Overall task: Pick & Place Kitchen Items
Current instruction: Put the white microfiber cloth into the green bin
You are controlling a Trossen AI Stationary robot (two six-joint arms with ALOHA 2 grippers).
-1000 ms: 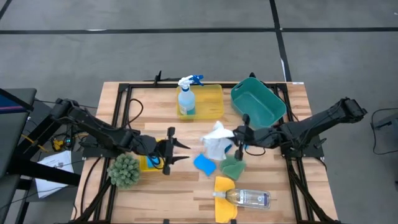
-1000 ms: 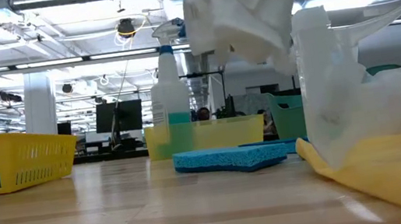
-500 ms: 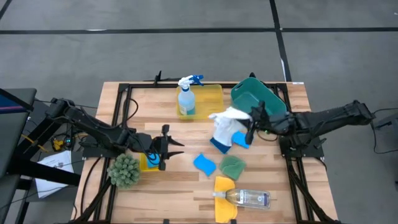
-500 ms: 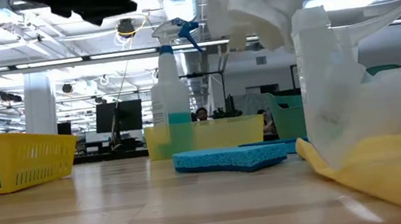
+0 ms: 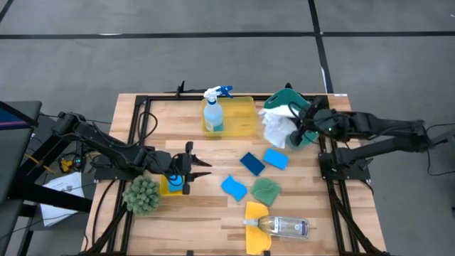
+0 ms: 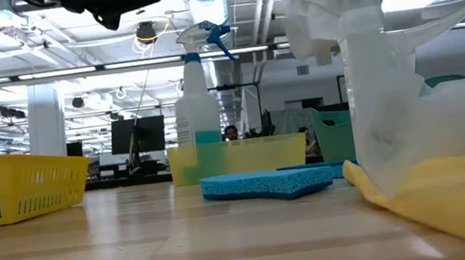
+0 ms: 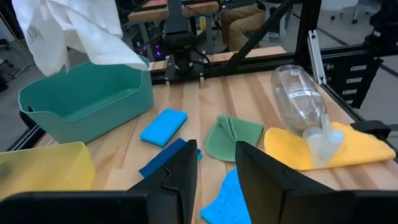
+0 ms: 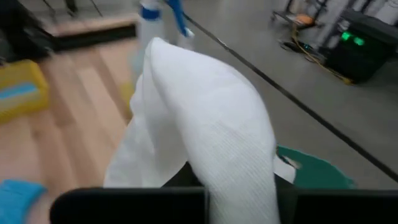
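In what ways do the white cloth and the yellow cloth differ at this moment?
The white cloth hangs in the air, bunched, held by the right end effector over the edge of the teal bin; the yellow cloth lies spread on the table. The white cloth carries nothing, while the clear bottle lies on its side across the yellow cloth. Both are soft cloths.

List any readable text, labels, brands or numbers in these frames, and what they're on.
None readable.
Spray bottle: no label text can be made out.
Clear bottle lying on the yellow cloth: nothing legible on it.
White cloth in the right claw: plain, no print visible.
Teal bin and yellow tray: no markings seen.
Background monitors in the low view: too small to read.
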